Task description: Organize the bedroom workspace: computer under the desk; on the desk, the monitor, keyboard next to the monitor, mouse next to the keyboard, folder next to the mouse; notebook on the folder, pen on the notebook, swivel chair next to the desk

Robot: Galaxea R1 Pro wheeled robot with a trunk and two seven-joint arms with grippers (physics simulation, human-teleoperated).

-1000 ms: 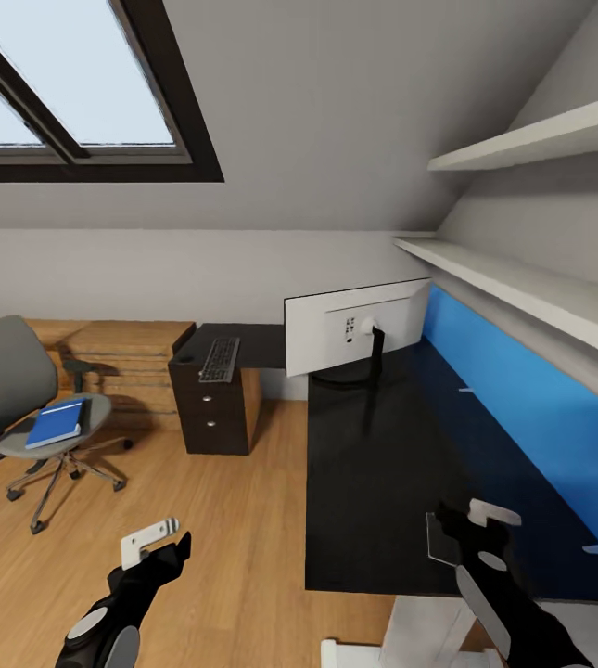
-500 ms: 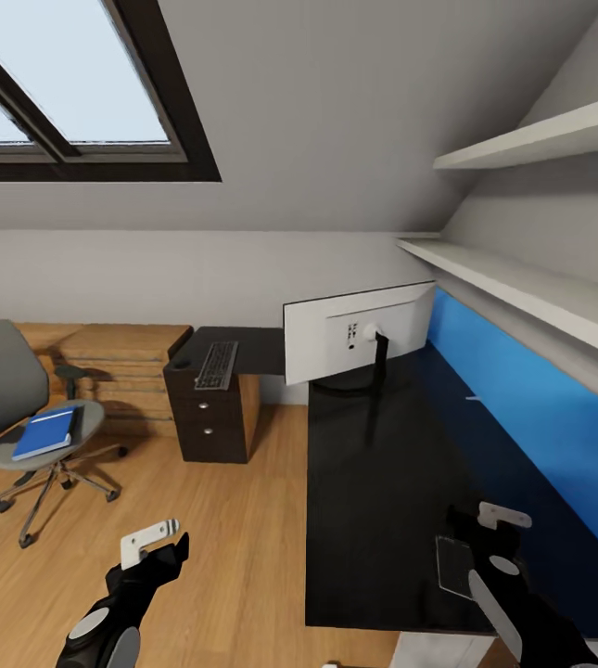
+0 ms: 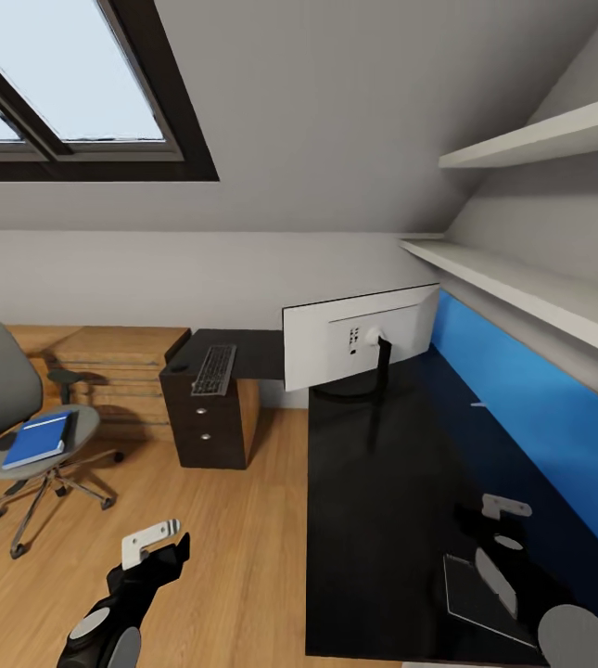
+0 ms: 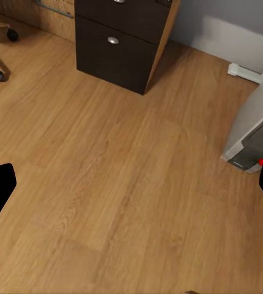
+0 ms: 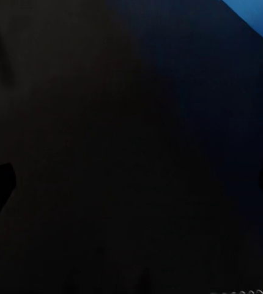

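Right end effector now lower over glossy desk, fingers spread, empty.

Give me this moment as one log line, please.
folder on swivel chair | keyboard on cabinet | monitor on desk

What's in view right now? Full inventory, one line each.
desk: 1, black top with blue back panel, right side of room
monitor: 1, white back facing camera, standing on the desk's far end
keyboard: 1, dark grey, on the desk section above the drawer cabinet
drawer cabinet: 1, dark brown-black, under that section
swivel chair: 1, grey, on the floor at left
folder: 1, blue, on the chair seat
wooden chest: 1, light wood, against the far wall
wall shelves: 2, white, above the desk
skylight: 1, dark frame, upper left
left gripper: 1, black, over the floor, open
right gripper: 1, black, over the desk, open
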